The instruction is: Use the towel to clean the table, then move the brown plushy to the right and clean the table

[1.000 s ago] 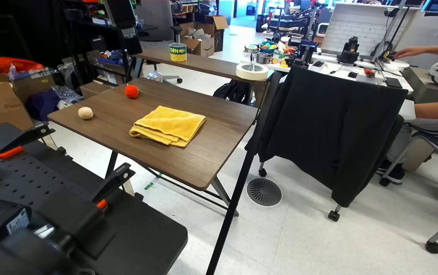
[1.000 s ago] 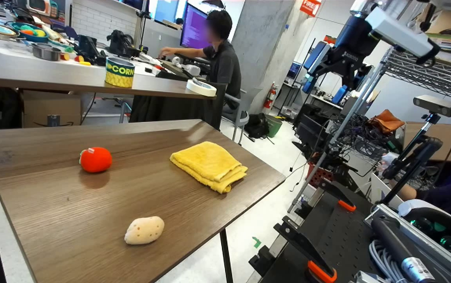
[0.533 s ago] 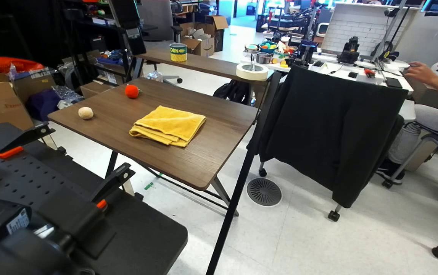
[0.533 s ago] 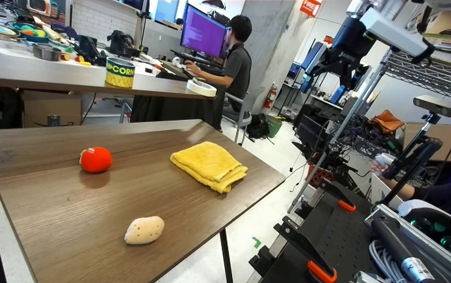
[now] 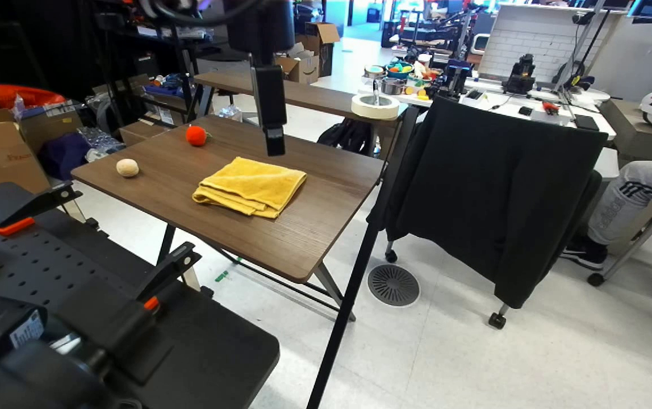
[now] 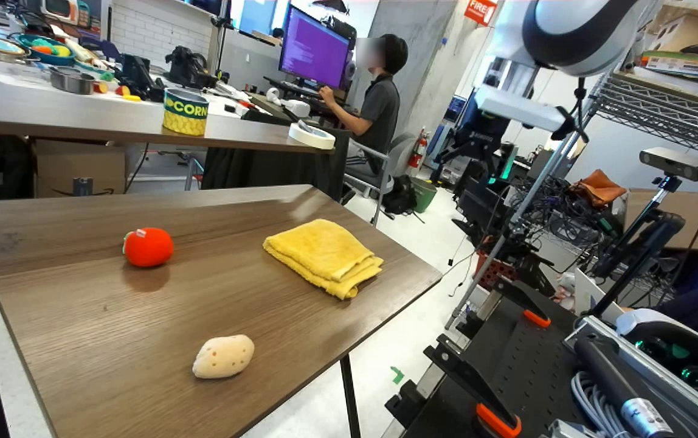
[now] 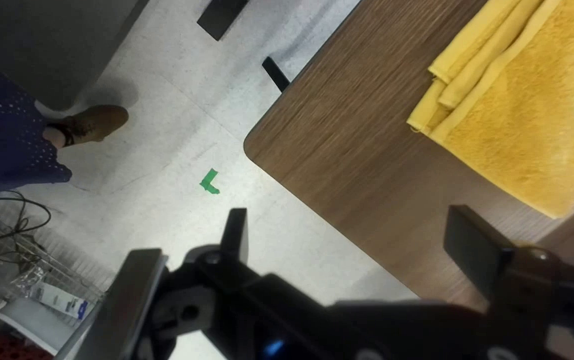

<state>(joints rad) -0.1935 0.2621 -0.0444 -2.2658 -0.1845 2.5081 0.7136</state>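
The folded yellow towel (image 5: 252,184) lies on the dark brown table (image 5: 326,221). It also shows in an exterior view (image 6: 323,255) and at the right of the wrist view (image 7: 542,110). The brown plushy (image 5: 128,168) sits near a table edge; it shows again in an exterior view (image 6: 224,356) and is outside the wrist view. My gripper (image 7: 348,215) is open and empty, its fingers wide apart. It hangs in the air beyond the towel's side, with one finger over the floor and one over the table edge. In an exterior view one dark finger (image 5: 269,113) appears above the towel.
A red-orange ball (image 5: 196,136) sits on the table. A corn can (image 6: 185,112) and a tape roll (image 6: 311,135) stand on a raised shelf behind. A black-draped chair (image 5: 490,193) stands beside. Clamps (image 5: 167,270) hold a black board. A person's shoe (image 7: 97,122) shows below.
The arm has swung toward the towel and lowered; its gripper now shows larger in an exterior view and hides the corn can there. Towel, plushy and ball have not moved. A seated person shifted.
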